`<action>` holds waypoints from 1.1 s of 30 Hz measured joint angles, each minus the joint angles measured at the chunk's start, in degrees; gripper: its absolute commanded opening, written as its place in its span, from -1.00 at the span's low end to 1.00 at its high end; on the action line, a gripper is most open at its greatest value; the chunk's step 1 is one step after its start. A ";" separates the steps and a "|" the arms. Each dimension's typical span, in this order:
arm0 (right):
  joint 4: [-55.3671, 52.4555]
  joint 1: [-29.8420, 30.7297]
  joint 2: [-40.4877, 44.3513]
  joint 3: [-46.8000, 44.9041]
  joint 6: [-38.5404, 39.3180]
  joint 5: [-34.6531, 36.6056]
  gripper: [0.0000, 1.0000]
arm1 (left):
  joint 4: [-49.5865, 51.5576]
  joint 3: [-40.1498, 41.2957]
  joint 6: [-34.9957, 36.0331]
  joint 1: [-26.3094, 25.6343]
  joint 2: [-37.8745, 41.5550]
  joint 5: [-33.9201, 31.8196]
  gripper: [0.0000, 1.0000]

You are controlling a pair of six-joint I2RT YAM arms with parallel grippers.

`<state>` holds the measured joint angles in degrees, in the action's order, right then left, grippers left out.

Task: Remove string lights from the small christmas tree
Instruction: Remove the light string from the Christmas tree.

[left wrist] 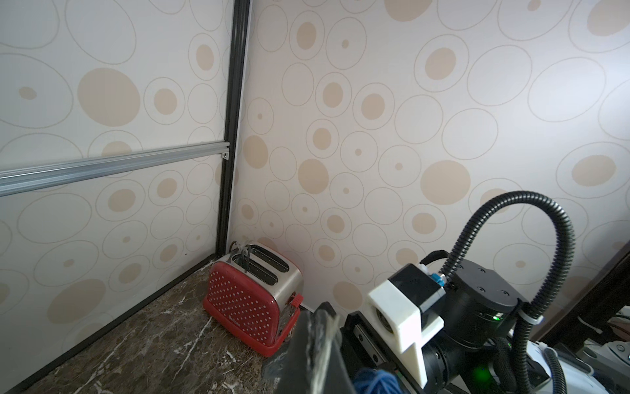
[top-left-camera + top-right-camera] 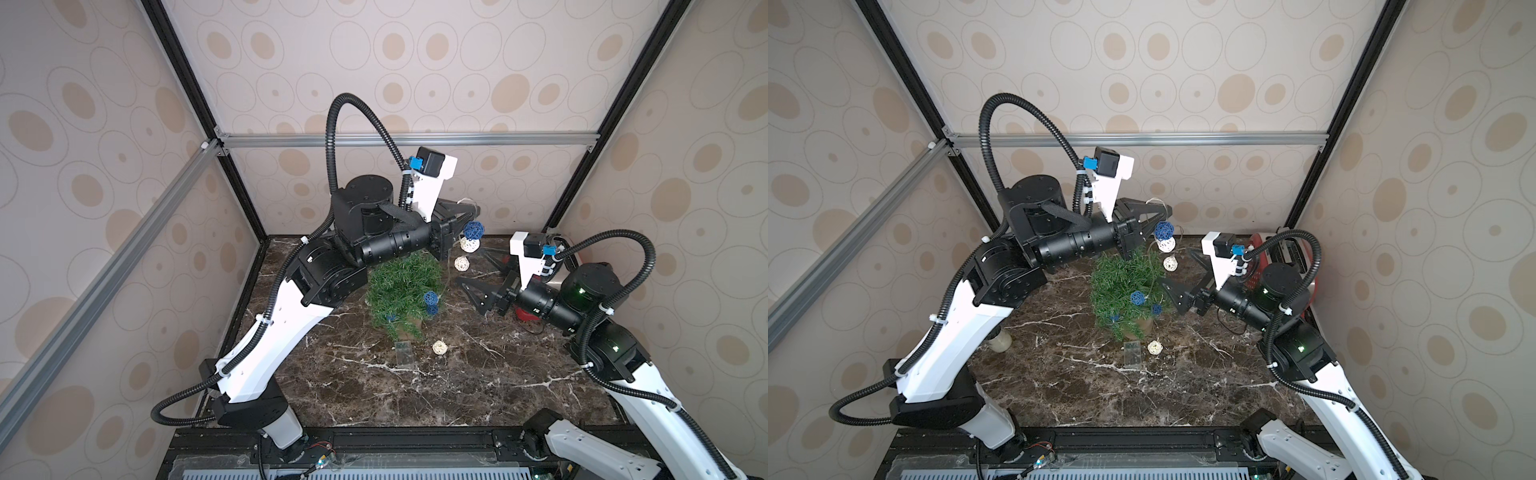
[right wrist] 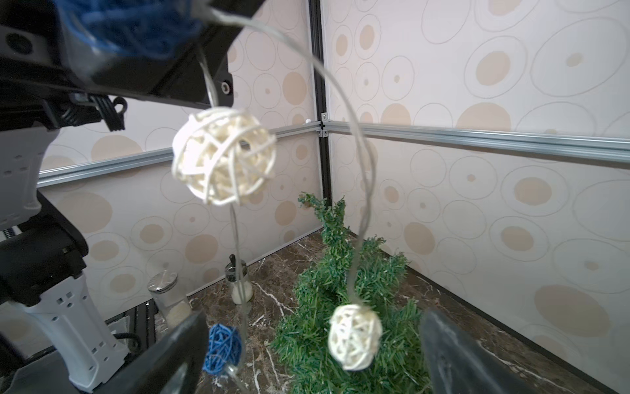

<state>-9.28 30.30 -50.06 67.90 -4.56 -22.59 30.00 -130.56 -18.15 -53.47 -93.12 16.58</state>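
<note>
The small christmas tree (image 2: pixel 399 286) (image 2: pixel 1121 286) stands mid-table, green and bushy. My left gripper (image 2: pixel 473 212) (image 2: pixel 1164 210) hangs above and behind it, shut on the pale wire of the string lights (image 2: pixel 473 230); a blue ball and two white balls (image 2: pixel 1166 245) dangle below it. The pinched wire shows in the left wrist view between the shut fingers (image 1: pixel 324 314). Blue balls (image 2: pixel 430 297) still sit in the tree's branches. A white ball (image 2: pixel 439 347) hangs above the table and the clear battery box (image 2: pixel 403 353) lies on it. My right gripper (image 2: pixel 478 272) (image 3: pixel 317 348) is open beside the tree, a hanging white ball (image 3: pixel 354 336) between its spread fingers, untouched.
A red polka-dot toaster (image 1: pixel 252 300) (image 2: pixel 1287 257) stands in the back right corner behind the right arm. Two glass jars (image 3: pixel 168 296) (image 3: pixel 238 279) stand at the table's left edge. Papered walls close in the marble table (image 2: pixel 457 395) on three sides.
</note>
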 measured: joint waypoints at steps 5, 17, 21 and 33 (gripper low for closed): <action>-0.74 0.00 -2.91 4.39 1.42 -1.27 0.97 | 1.07 -0.94 0.00 0.00 -0.28 0.37 -1.00; 4.59 0.02 -10.21 6.51 -3.52 -12.87 0.79 | 1.68 -5.92 -0.28 0.00 -4.66 -0.02 -1.00; 6.51 0.02 -10.60 5.11 -5.66 -13.29 0.44 | 1.09 -5.92 -1.01 0.00 -5.49 -1.16 -1.00; 6.91 0.26 -11.32 4.52 -6.58 -9.66 -0.69 | -0.44 -5.92 -1.75 0.00 -5.57 -5.88 -1.00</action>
<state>-2.37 30.57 -61.39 72.42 -11.14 -32.25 29.56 -136.49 -19.90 -53.47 -98.70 10.70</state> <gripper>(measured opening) 0.260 0.047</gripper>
